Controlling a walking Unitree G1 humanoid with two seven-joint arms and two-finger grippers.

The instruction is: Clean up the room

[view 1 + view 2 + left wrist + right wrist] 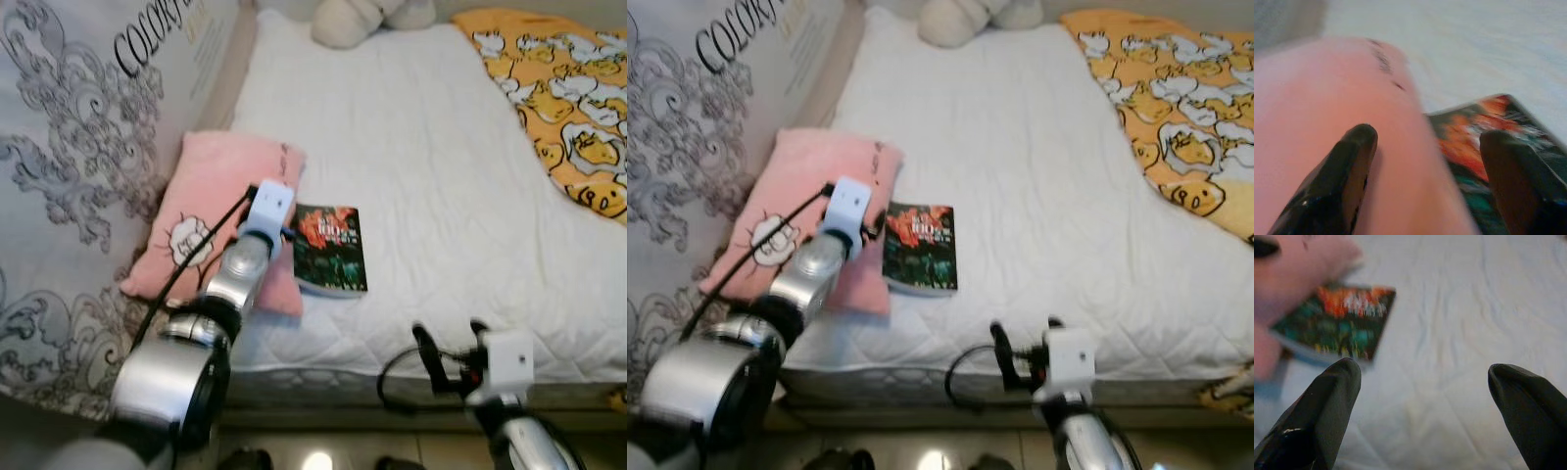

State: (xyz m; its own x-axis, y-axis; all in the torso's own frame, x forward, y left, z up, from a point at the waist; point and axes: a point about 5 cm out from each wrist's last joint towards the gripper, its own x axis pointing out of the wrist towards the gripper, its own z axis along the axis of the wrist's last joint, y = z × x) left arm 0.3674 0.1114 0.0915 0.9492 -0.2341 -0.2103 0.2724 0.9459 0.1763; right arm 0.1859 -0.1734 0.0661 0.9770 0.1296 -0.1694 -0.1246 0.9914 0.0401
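Note:
A pink pillow (211, 201) with a white cartoon print lies at the left edge of the white bed (431, 166). A dark book (330, 250) with a red and green cover lies flat beside it, touching the pillow's right edge. My left gripper (1427, 137) is open low over that seam, one finger (1347, 161) above the pillow (1327, 88) and the other above the book (1484, 132). My right gripper (449, 338) is open at the bed's near edge, to the right of the book (1337, 325), with nothing between its fingers.
An orange blanket (568, 108) with yellow cartoon figures covers the bed's far right. A cream plush toy (358, 20) sits at the head of the bed. A grey patterned fabric panel (69, 147) stands along the left side. A strip of floor (323, 455) runs below the mattress.

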